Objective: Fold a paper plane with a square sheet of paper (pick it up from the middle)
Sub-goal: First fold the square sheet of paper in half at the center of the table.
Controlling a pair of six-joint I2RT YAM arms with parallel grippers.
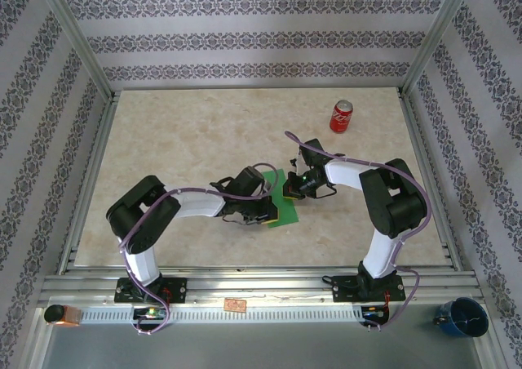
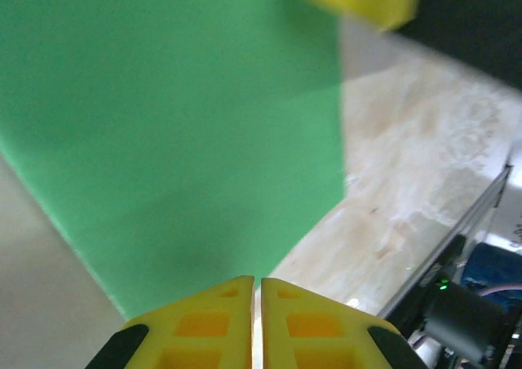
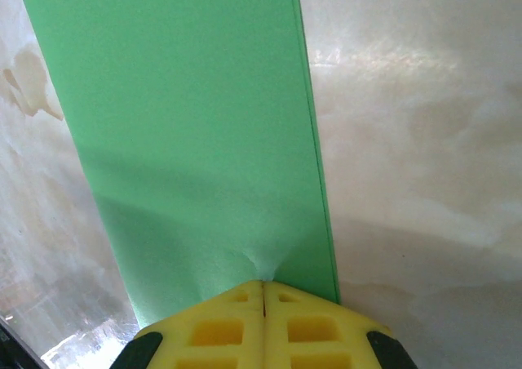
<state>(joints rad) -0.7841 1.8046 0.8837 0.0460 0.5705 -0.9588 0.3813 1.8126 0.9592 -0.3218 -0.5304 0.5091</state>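
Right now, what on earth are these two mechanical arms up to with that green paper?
The two arms are folding the square sheet of paper into a plane, over the middle of the table. The sheet is already doubled over into a narrower strip, with no plane shape yet. The right claw is shut on the middle, puckering the paper. The left claw is open a crack and moving just above the sheet. A red soda can stands apart near the back.
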